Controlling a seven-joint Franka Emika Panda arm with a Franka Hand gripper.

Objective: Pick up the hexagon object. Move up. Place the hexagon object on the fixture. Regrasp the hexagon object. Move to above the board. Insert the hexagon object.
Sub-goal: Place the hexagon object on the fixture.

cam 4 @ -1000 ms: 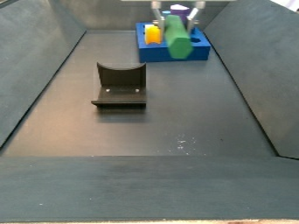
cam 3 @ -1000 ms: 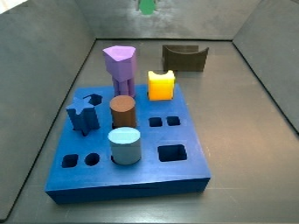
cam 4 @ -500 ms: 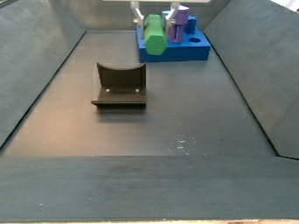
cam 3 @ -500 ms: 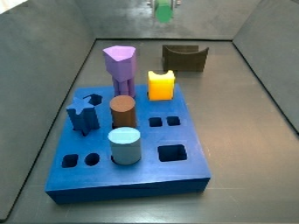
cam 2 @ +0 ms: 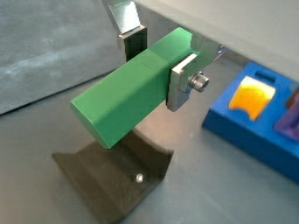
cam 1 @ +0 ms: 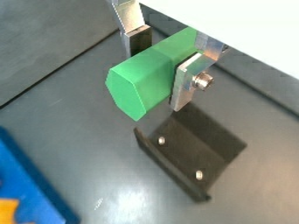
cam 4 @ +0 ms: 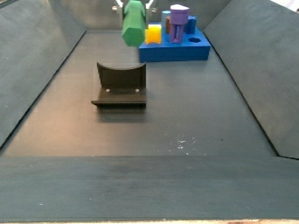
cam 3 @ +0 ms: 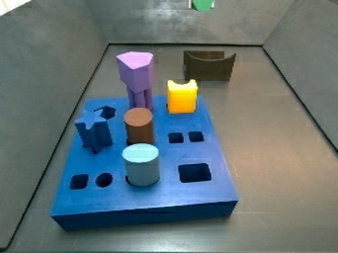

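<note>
Even, soft overhead light, dim grey walls, the gripper (cam 1: 162, 59) near the lens slightly blurred, faint sheen on its silver fingers (cam 2: 181, 83), soft shadow under the fixture (cam 4: 119, 87) below it, coarse low-resolution side views

hand (cam 1: 163, 59) | flat silver finger plates (cam 1: 188, 80) | dark pads | one screw, apparently silver

Between the silver plates of the gripper (cam 1: 163, 54) sits the plain green hexagon object (cam 1: 152, 72). Below the gripper the fixture (cam 2: 111, 168) is dark brown, almost black, against a dull grey floor (cam 4: 163, 122). Off to the gripper's side, the board (cam 3: 145, 163) is solid blue and carries a purple peg (cam 3: 134, 73), a yellow piece (cam 3: 181, 96), a brown cylinder (cam 3: 138, 126), a light blue cylinder (cam 3: 140, 164) and a dark blue piece (cam 3: 94, 128).
</note>
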